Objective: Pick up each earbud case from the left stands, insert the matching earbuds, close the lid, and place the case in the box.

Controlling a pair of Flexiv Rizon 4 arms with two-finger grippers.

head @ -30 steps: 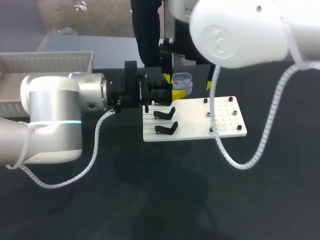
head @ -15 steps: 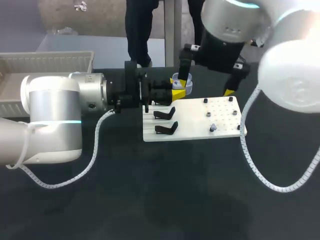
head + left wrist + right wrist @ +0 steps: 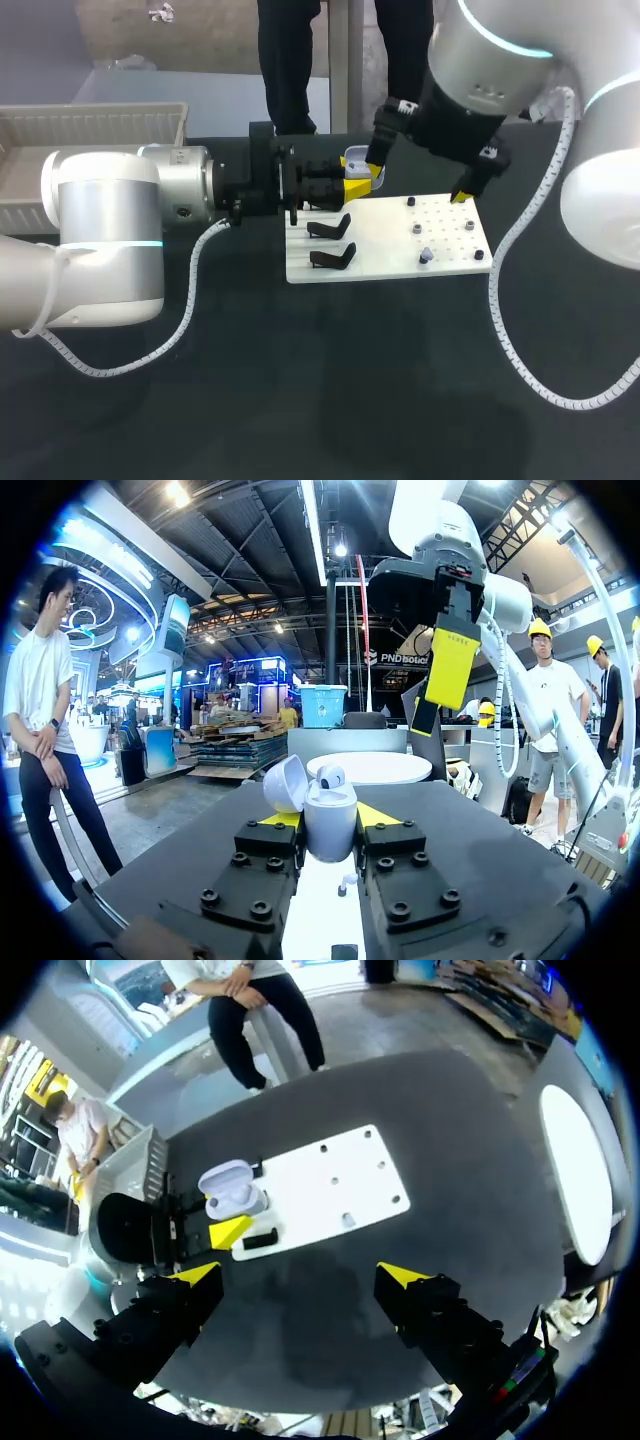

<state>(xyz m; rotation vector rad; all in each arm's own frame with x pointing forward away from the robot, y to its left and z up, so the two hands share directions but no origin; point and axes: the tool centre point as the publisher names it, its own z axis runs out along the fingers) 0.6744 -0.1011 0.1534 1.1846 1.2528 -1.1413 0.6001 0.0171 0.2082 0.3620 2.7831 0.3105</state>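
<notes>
My left gripper [image 3: 356,183] is shut on a pale lavender earbud case [image 3: 362,160], held upright just behind the white board [image 3: 390,250]. In the left wrist view the case [image 3: 330,830] sits between my left gripper's [image 3: 328,818] yellow tips. Its lid [image 3: 284,782] stands open and one earbud [image 3: 332,775] shows inside. My right gripper [image 3: 418,184] hangs wide open above the board's far edge, close beside the case, holding nothing. From the right wrist, my right gripper [image 3: 300,1275] looks down on the case [image 3: 232,1188] and the board [image 3: 340,1185]. A loose earbud [image 3: 425,257] rests on the board.
Two black stands [image 3: 330,228] [image 3: 335,258] stand bare on the board's left part, and small pegs [image 3: 415,228] dot its right part. A white crate [image 3: 90,125] sits at the table's back left. Dark tabletop [image 3: 330,380] stretches in front of the board.
My right arm has shifted a little to the side, and its open gripper hangs over the board beside the case. The left arm and case have not moved.
</notes>
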